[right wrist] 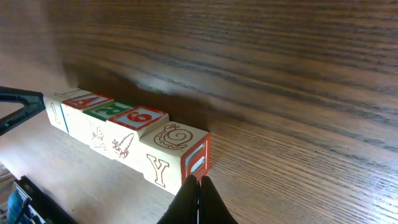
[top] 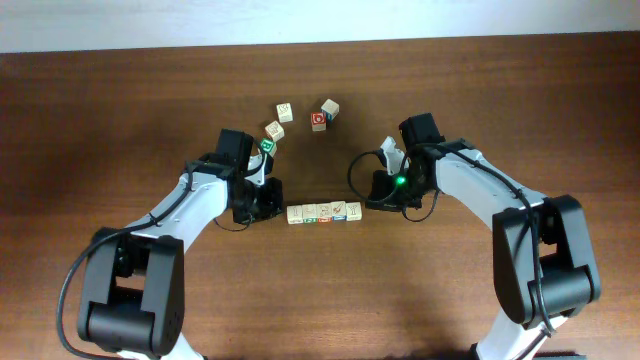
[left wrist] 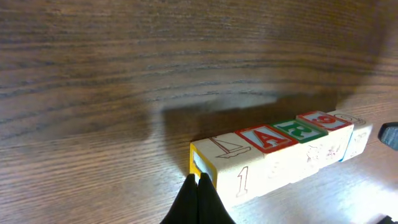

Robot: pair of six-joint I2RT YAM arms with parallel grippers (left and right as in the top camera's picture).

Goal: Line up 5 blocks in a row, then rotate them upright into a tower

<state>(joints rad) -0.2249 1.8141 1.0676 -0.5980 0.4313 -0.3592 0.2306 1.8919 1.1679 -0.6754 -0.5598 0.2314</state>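
In front of you, a row of five blocks (top: 324, 212) lies in the middle of the table, running left to right with the cubes touching side by side. They are pale wooden alphabet cubes.

Read from the left end, the far side faces show:
- the sailboat block (left wrist: 224, 149), with a thin line drawing of a boat, a yellow border on its end face and a "1" on its top
- the A block (left wrist: 266, 137), a red letter in a red border
- the R block (left wrist: 300, 129), a green letter in a green border
- the numeral block (right wrist: 140, 116), a red 6 or 9 depending on which way you read it
- the spiral block (right wrist: 174, 138), with a "Y" on its top and a red border on its end face

Some top faces carry small drawings that are too faint to name.

Your left gripper (left wrist: 199, 186) has its jaws pinched together, and its tip is touching the yellow-bordered left end of the row. Your right gripper (right wrist: 199, 186) is also pinched together, and its tip is against the red-bordered right end. Neither holds anything.

Beyond the row, on the far side, five loose cubes are scattered:
- a green-framed cube (top: 266, 146)
- a red-faced cube (top: 319, 120)
- three pale cubes (top: 285, 111)

A small green light (top: 400, 182) glows on your right arm.

The table (top: 120, 120) is dark brown wood with a strong grain. A pale wall (top: 300, 20) runs along its far edge.
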